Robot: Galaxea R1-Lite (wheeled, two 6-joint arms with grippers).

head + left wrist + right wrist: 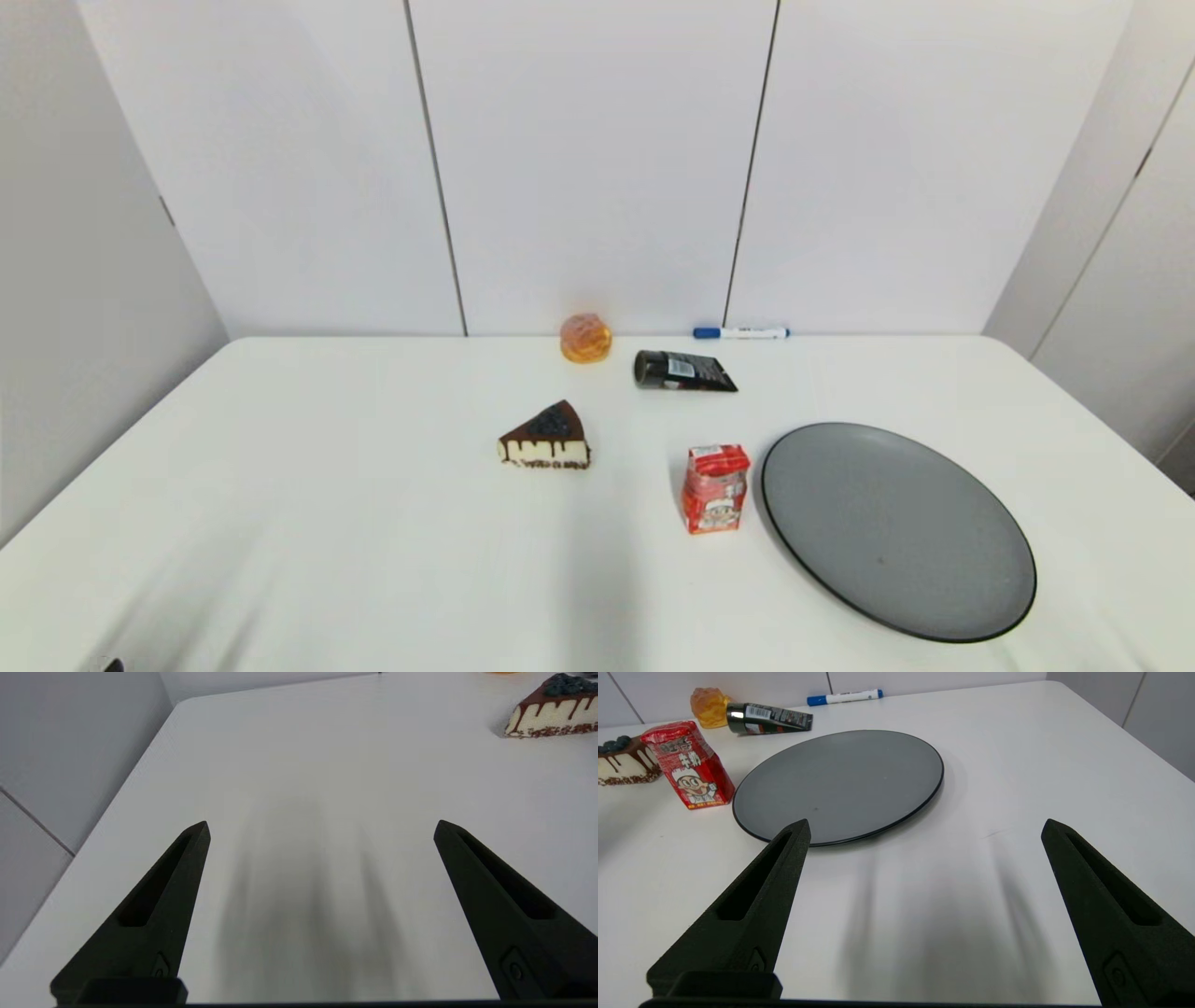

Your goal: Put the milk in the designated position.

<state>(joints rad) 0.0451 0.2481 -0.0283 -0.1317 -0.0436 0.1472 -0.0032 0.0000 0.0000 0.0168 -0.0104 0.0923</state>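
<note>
The milk (pixel 715 488) is a small red carton with a cartoon face, standing upright on the white table just left of a grey plate. The right wrist view also catches the milk (pixel 689 766) beside the plate's rim. My right gripper (pixel 924 828) hangs open over bare table near the front right, well short of the carton. My left gripper (pixel 321 828) is open too, above bare tabletop at the front left, holding nothing. The designated position has no mark of its own that I can pick out.
A grey plate (pixel 896 527) lies right of the milk. A chocolate cake slice (pixel 547 439) sits to its left. Farther back are a black tube (pixel 681 371), an orange pastry (pixel 585 338) and a blue-capped marker (pixel 740 332) by the wall.
</note>
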